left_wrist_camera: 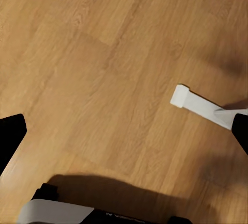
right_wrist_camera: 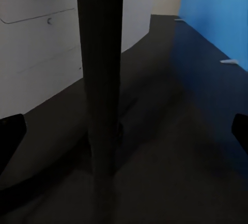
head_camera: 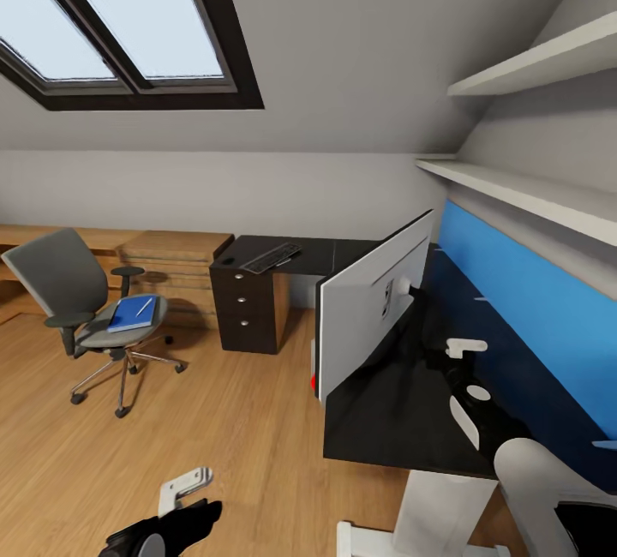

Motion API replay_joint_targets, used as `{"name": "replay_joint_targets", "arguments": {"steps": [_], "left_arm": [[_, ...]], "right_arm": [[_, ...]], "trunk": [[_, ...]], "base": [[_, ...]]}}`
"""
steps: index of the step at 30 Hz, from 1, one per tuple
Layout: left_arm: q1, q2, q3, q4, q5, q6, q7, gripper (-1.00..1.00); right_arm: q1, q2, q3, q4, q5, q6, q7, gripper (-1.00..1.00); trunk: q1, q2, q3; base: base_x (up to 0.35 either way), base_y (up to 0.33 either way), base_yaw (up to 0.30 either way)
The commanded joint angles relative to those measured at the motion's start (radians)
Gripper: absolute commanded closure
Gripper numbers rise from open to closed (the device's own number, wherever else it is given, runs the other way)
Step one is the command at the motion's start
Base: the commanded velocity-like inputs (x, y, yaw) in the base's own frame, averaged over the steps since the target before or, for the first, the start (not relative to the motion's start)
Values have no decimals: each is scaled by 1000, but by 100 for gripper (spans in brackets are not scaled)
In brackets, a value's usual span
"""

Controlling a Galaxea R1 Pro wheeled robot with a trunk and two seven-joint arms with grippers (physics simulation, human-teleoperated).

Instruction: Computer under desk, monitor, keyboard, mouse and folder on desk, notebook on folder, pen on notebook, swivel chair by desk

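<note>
The monitor (head_camera: 373, 308) stands on the black desk (head_camera: 386, 420), its white back toward me and a red dot at its lower corner. My right gripper (head_camera: 467, 384) is open behind it, with the thin black stand (right_wrist_camera: 101, 79) straight ahead between its fingers. The keyboard (head_camera: 271, 258) lies on the desk's far wing, with a small dark shape (head_camera: 227, 262), perhaps the mouse, beside it. The swivel chair (head_camera: 81, 308) stands apart on the floor and carries the blue folder (head_camera: 133, 314) with the pen (head_camera: 144, 307) on top. The notebook is out of view. My left gripper (head_camera: 176, 510) hangs open over bare floor.
A three-drawer unit (head_camera: 244, 308) sits under the desk's far wing, with a low light-wood dresser (head_camera: 171, 257) beside it. Two shelves (head_camera: 531, 188) jut over the desk above a blue wall panel (head_camera: 531, 308). A white boxy shape (head_camera: 441, 506) is below the desk's near edge.
</note>
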Motion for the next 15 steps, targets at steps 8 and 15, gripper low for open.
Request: {"name": "replay_joint_targets", "arguments": {"steps": [8,15], "left_arm": [[0,-1,8,-2,8,0,10,-100],[0,-1,9,-2,8,1,9,-100]], "right_arm": [[0,1,2,2,-7,-5,1,-100],[0,1,3,2,-7,-4,0,-100]], "trunk": [[12,-22,-10],[31,-57,-26]], "base": [[0,0,0],[0,0,0]]}}
